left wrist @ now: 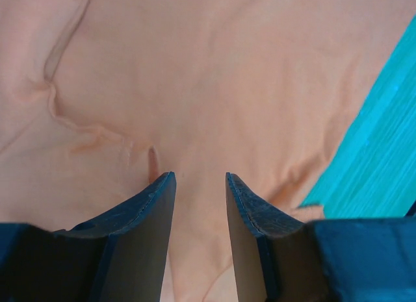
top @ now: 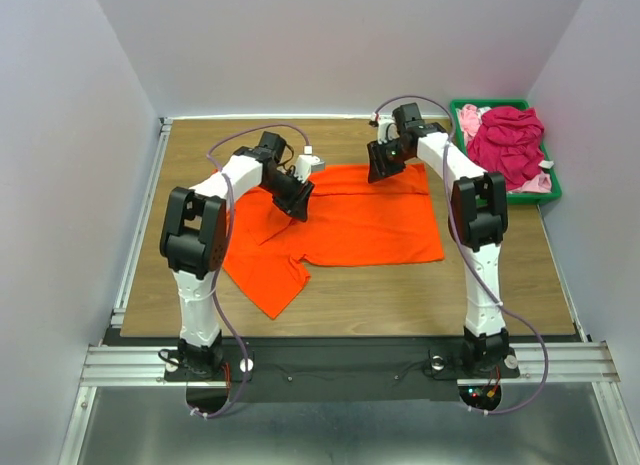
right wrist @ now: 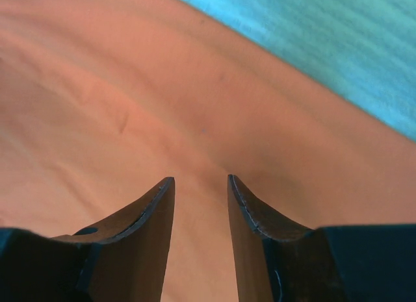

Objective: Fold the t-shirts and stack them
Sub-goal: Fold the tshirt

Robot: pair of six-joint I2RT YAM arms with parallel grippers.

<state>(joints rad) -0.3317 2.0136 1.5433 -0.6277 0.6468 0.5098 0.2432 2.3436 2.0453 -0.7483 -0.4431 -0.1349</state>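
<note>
The bright orange t-shirt point(top: 370, 230) lies spread on the wooden table point(top: 420, 300), with one sleeve pointing to the near left. My left gripper point(top: 298, 207) is low over the shirt's left part; in the left wrist view point(left wrist: 200, 175) its jaws stand apart over creased orange cloth point(left wrist: 214, 75). My right gripper point(top: 378, 171) is at the shirt's far edge; in the right wrist view point(right wrist: 200, 178) its jaws stand apart over smooth orange cloth point(right wrist: 130, 88). The magenta shirt point(top: 505, 142) and the pale pink shirt point(top: 470, 116) lie crumpled in the bin.
The green plastic bin point(top: 553, 180) stands at the back right of the table. White walls enclose the table on three sides. Bare table shows beside the cloth in the left wrist view point(left wrist: 383, 152) and the right wrist view point(right wrist: 325, 42).
</note>
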